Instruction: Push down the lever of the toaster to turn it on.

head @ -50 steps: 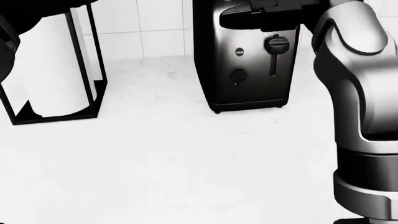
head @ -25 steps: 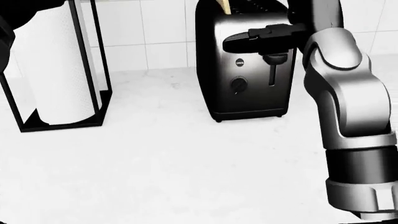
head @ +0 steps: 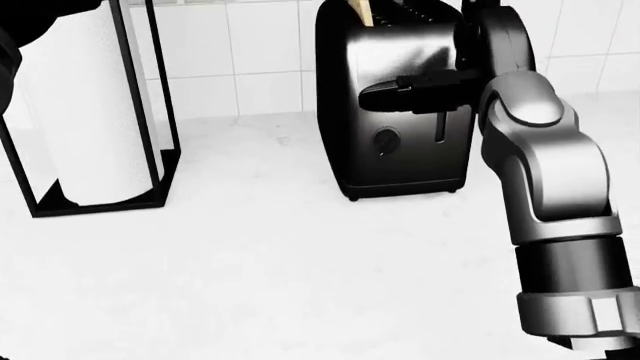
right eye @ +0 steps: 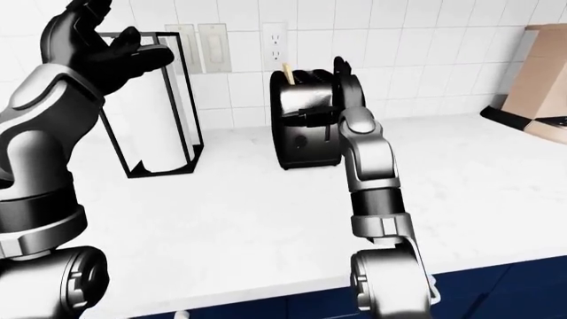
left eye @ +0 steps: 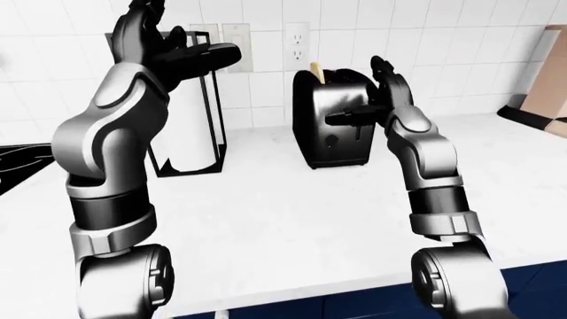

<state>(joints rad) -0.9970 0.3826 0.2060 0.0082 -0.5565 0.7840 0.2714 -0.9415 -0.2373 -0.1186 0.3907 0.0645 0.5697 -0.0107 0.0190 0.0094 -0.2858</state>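
Note:
The black toaster (head: 395, 150) stands on the white counter (head: 280, 270) against the tiled wall, with a slice of bread (head: 358, 11) sticking out of its top. My right hand (head: 405, 94) is open. One dark finger (head: 420, 88) lies level across the toaster's face, over the top of the lever slot (head: 440, 127). The lever's knob is hidden behind that finger. My left hand (left eye: 168, 43) is held high at the left with its fingers spread and nothing in them, in front of the paper towel roll.
A paper towel roll in a black wire stand (head: 95, 112) sits left of the toaster. Wall sockets (left eye: 297, 40) are above it. A cardboard box (right eye: 542, 73) stands at the far right. A dark stove edge (left eye: 13, 169) shows at the left.
The head camera has shifted, so the toaster sits lower in the picture. My right hand's finger has come down the toaster's face and now covers the lever knob, which showed below it before.

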